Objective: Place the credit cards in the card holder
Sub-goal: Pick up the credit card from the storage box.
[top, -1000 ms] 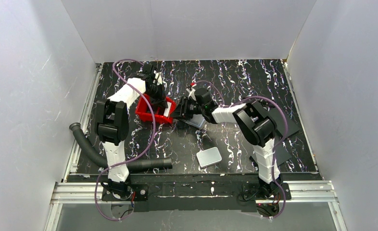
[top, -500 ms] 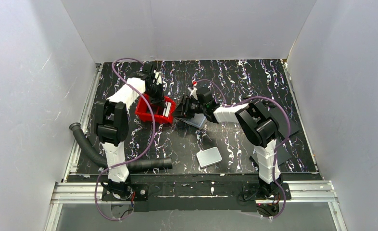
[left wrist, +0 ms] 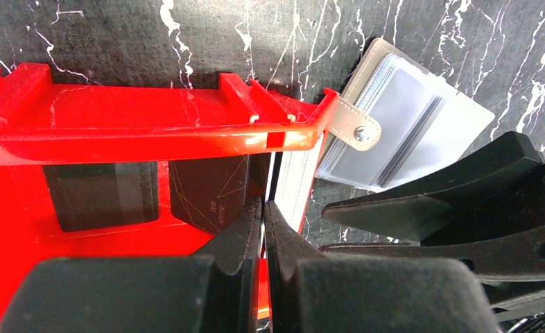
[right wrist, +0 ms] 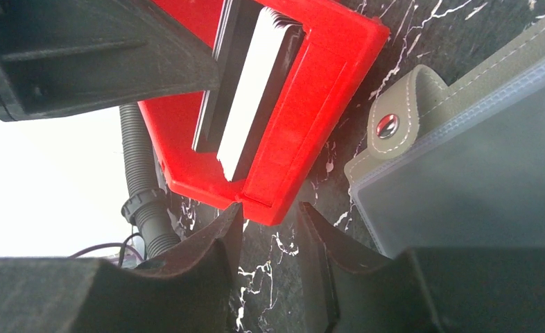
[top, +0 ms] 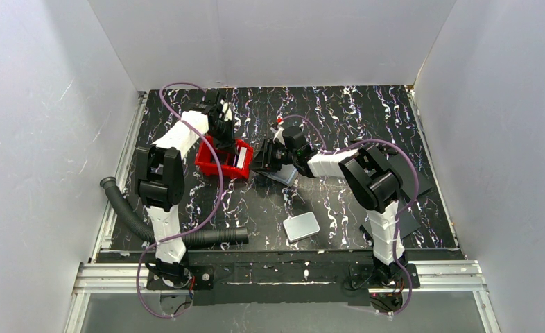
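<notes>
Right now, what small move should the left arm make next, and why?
Probably lift straight up. The left fingers are closed at the top edge of the credit cards standing upright in the red tray, though a firm grip isn't clear. The card holder lies open just beside the tray, ready to receive one.

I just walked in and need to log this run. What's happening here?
The left gripper is low in the red tray, its fingers closed together at the upright stack of credit cards. Whether a card is pinched between them can't be told. The right gripper is open, low beside the card holder, which lies open right next to the tray.
</notes>
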You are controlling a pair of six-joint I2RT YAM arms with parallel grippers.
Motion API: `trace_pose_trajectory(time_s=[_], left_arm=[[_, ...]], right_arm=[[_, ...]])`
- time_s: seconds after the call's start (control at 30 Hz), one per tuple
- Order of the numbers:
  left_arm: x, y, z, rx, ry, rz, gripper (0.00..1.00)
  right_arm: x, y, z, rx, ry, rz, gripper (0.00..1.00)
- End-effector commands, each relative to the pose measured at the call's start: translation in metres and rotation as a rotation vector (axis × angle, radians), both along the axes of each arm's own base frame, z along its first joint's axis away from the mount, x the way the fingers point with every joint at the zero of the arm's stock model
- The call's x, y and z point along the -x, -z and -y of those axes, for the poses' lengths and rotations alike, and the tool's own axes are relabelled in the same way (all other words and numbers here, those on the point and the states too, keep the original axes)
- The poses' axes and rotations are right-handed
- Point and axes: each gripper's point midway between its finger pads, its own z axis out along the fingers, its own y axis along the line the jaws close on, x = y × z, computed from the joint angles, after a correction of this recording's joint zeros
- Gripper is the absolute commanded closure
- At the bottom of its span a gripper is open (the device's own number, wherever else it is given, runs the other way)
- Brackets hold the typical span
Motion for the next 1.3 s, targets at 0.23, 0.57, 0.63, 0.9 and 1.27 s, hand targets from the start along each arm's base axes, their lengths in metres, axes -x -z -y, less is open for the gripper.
trace_pose_trajectory(time_s=[0.23,0.57,0.63,0.9,1.27], left_arm=[[0.001,-0.037,0.003,-0.061,0.032,0.071,1.00],[0.001,-0.033,0.011,-0.095,0.037,0.069,1.00],[0.001,-0.035,0.015,-0.073,0.049,0.066,1.00],[0.006,-0.035,0.015,-0.031,0.066,0.080,1.00],[0.006,-0.035,0.013,0.022,0.062,0.095,1.00]], right_arm=[[-0.008,-0.029,-0.001,-0.023,-0.002,0.087,0.57],[-0.011,-0.034,-0.004,-0.032,-0.008,0.096,0.57],[-0.014,-0.039,-0.006,-0.042,0.002,0.095,0.54],[-0.046,-0.047,-0.004,-0.072,0.109,0.043,0.40],[-0.068,-0.033,-0.016,-0.054,0.123,0.020,0.28]])
